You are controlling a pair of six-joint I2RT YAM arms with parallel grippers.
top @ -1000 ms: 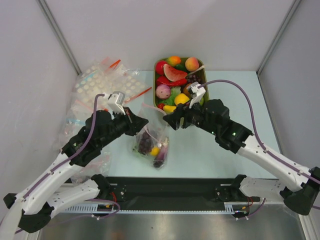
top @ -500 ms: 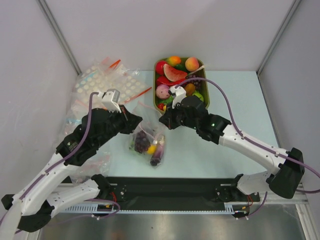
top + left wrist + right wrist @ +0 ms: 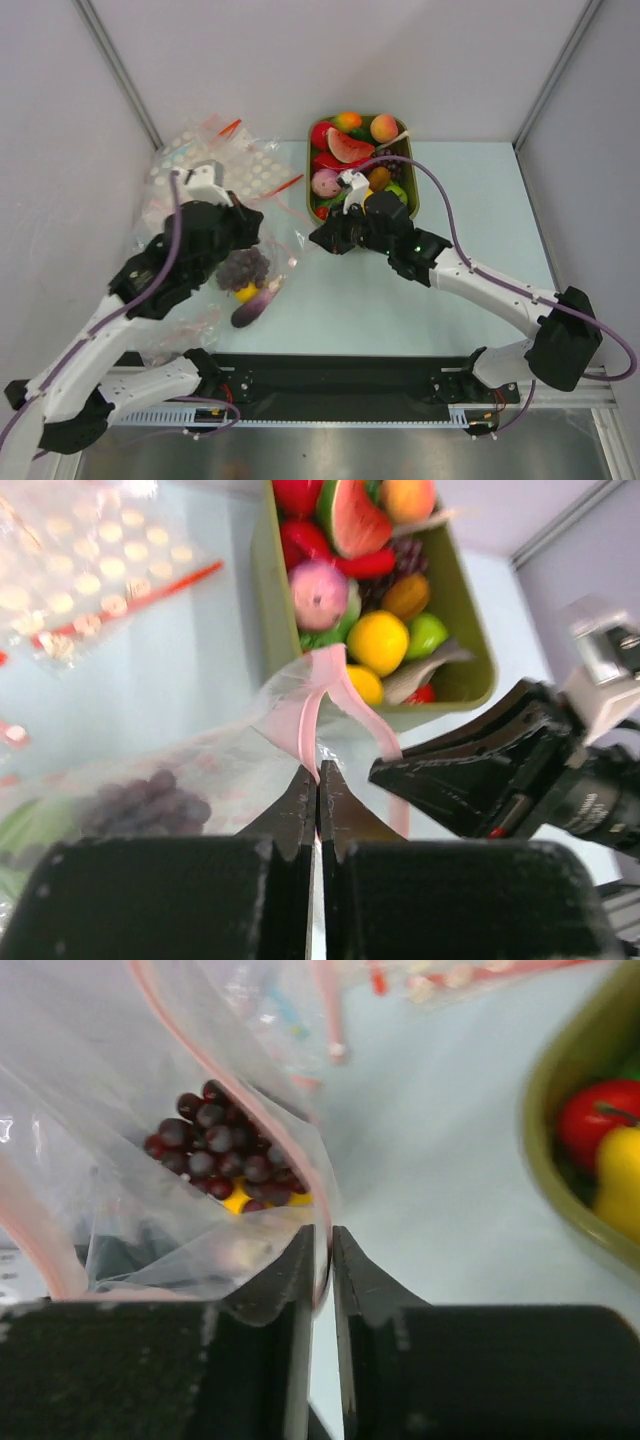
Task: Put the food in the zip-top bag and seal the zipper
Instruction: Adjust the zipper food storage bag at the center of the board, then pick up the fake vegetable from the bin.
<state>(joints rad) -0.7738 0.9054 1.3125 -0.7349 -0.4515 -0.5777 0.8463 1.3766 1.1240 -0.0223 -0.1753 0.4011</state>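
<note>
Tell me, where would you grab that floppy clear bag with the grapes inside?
By the pink zipper strip along its mouth, pinched flat from either end. The bag looks thin and limp, so the strip is probably its stiffest edge, and gripping there should keep the grapes inside. The left gripper is shut on it, and the right gripper is slightly open.

The left tool (image 3: 318, 772) and right tool (image 3: 322, 1238) are black, links (image 3: 500, 291) white, cables (image 3: 178, 215) purple.

zip-top bag (image 3: 262, 275) hauled left, right end effector (image 3: 318, 240) following
</note>
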